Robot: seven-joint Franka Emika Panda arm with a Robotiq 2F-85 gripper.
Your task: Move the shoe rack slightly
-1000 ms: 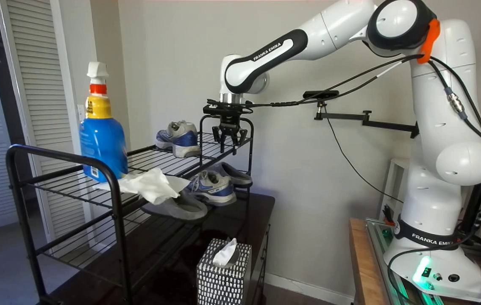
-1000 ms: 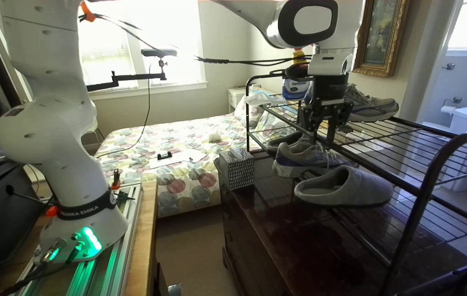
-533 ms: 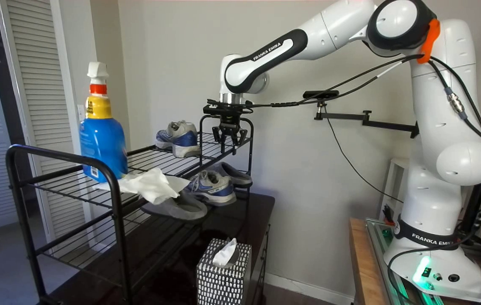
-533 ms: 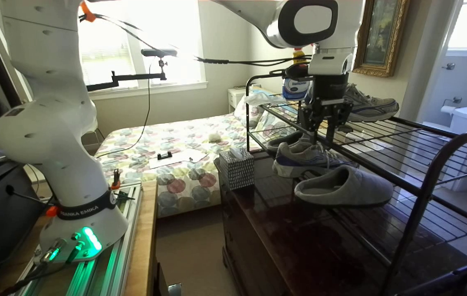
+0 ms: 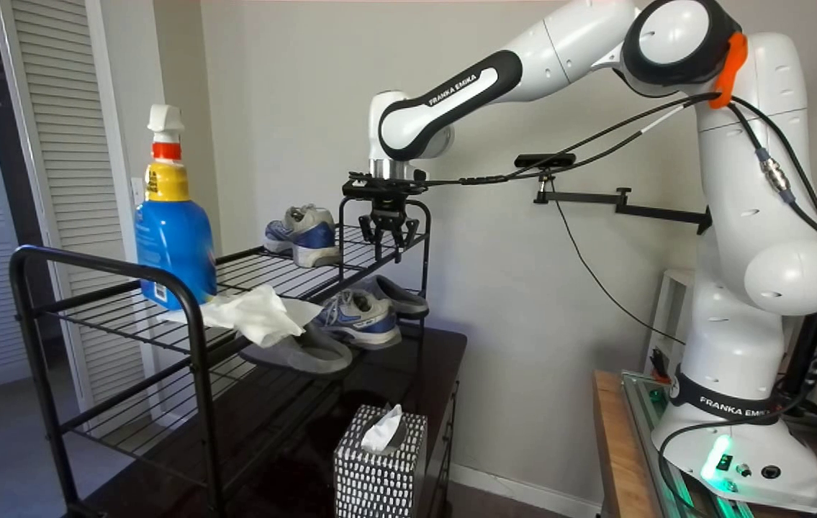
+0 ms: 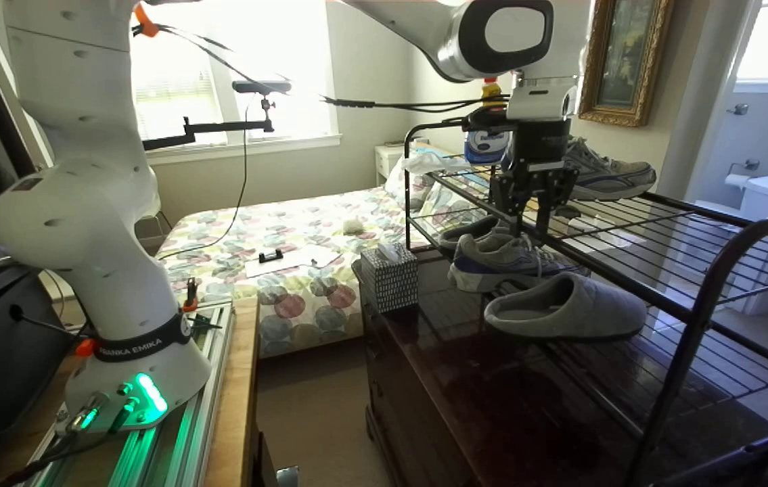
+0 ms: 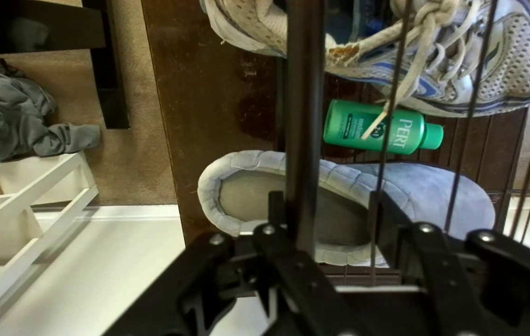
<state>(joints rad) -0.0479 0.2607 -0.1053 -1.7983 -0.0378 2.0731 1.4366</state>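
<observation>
While the black shoe rack is standing on a dresser in an exterior view, its tubular end hoops are curving roundly. In an exterior view, wire-grid shelves are spanning it. In the wrist view, the gripper is holding its fingers apart, a dark rack tube running between them.

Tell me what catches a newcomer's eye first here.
Probably the white arm, stretched out to the rack, its end effector open at the top shelf. Next comes the blue bottle, upright on that shelf. In the wrist view, a green bottle shows between a shoe and a slipper.
</observation>
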